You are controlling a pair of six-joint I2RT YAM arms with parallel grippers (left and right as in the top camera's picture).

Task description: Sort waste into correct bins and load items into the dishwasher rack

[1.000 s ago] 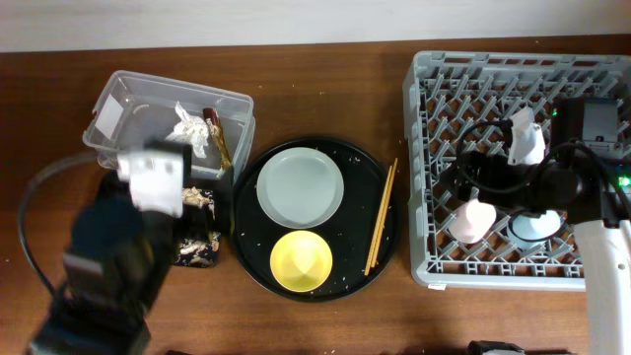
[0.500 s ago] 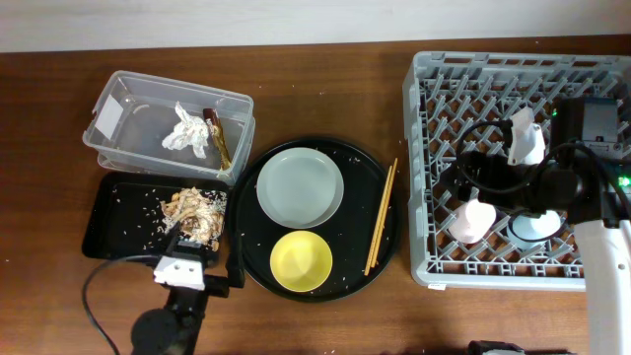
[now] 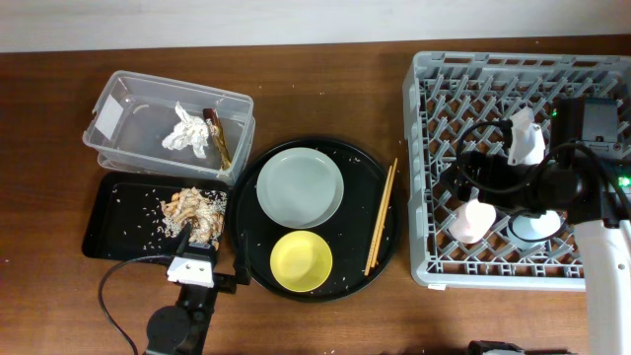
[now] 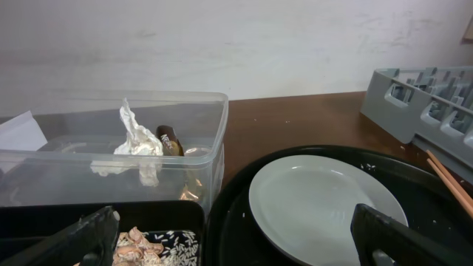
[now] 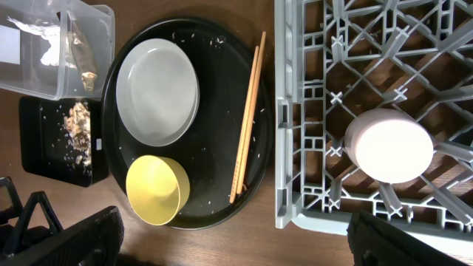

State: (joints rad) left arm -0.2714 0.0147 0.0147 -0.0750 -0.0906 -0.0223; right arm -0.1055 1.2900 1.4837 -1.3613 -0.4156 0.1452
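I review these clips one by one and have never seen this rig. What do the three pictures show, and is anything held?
This is a robot with two arms at a table, each ending in a two-finger gripper. One picture looks straight down from overhead; the other two come from cameras on the wrists, so the dark shapes in their bottom corners are that gripper's own fingers. The left gripper and right gripper are both open and hold nothing. A clear tub holds a tissue and a foil wrapper; the black tray beside it holds food scraps. A round tray carries a plate, a yellow bowl and chopsticks. The grey rack holds a pink cup and a blue cup.
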